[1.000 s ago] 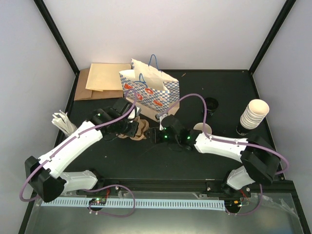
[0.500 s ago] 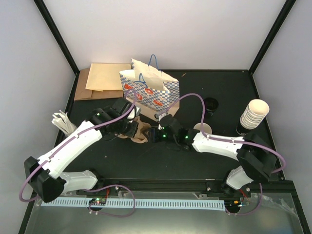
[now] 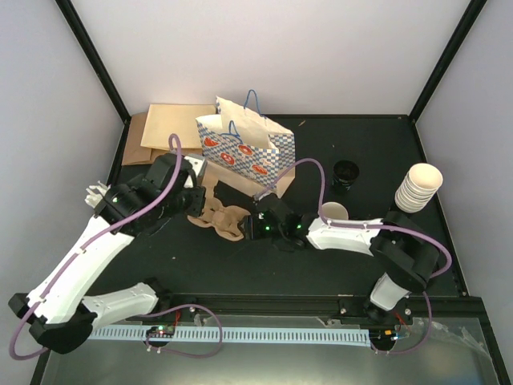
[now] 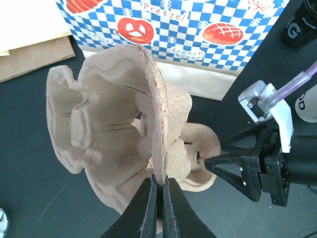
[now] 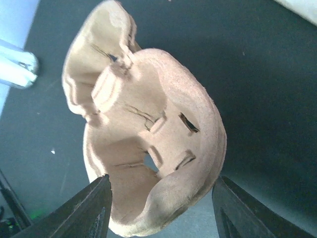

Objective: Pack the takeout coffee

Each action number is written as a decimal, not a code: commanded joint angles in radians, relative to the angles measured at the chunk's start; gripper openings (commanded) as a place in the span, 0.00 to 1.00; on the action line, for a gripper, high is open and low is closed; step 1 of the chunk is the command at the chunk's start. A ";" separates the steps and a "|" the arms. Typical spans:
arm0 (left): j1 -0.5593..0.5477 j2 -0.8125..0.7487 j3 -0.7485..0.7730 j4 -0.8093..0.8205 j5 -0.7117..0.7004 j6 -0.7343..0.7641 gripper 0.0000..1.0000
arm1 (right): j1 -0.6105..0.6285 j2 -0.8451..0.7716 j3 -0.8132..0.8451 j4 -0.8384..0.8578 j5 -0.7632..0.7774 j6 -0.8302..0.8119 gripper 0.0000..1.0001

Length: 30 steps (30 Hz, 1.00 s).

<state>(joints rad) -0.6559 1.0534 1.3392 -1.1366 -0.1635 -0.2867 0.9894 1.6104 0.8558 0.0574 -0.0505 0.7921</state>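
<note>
Left claw [image 4: 158, 187] pinching pulp carrier [image 4: 109, 124] wall, its arm swung leftward, right claw [image 5: 162, 181] half-open astride it

The left arm [image 3: 80, 257] and the right arm [image 3: 353, 237] look alike: smooth white shells over chunky black joint blocks, with small green lights [image 3: 269, 228] glowing on the right one's black wrist housing. A pale purple cable [image 4: 297, 80] runs loosely along each arm in wide loops and trails down past the foot at the table edge. The left gripper [image 4: 158, 191] shows slim black fingers tapering to a point. The right gripper [image 5: 161, 191] has broader black wedge-shaped fingers [image 5: 94, 208] with open triangular ribs, and behind them sit a silver bracket [image 4: 257, 99] and a white plate [image 4: 283, 121].
</note>
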 commanded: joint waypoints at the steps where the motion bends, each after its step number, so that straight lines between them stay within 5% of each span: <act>1: 0.004 -0.037 0.031 -0.020 -0.080 0.025 0.02 | 0.013 0.049 0.039 -0.038 0.023 0.005 0.57; 12: 0.005 -0.072 0.007 -0.008 -0.110 0.031 0.03 | 0.115 0.216 0.261 0.075 -0.169 -0.138 0.61; 20: 0.003 -0.066 -0.045 0.038 -0.025 0.059 0.03 | 0.103 0.056 0.175 -0.065 -0.002 -0.207 0.81; 30: -0.045 -0.006 -0.110 0.149 0.148 0.066 0.02 | -0.003 -0.261 -0.004 -0.279 0.156 -0.221 0.84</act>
<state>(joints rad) -0.6636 1.0100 1.2453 -1.0630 -0.1020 -0.2379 1.0332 1.4483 0.8894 -0.0963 0.0071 0.5961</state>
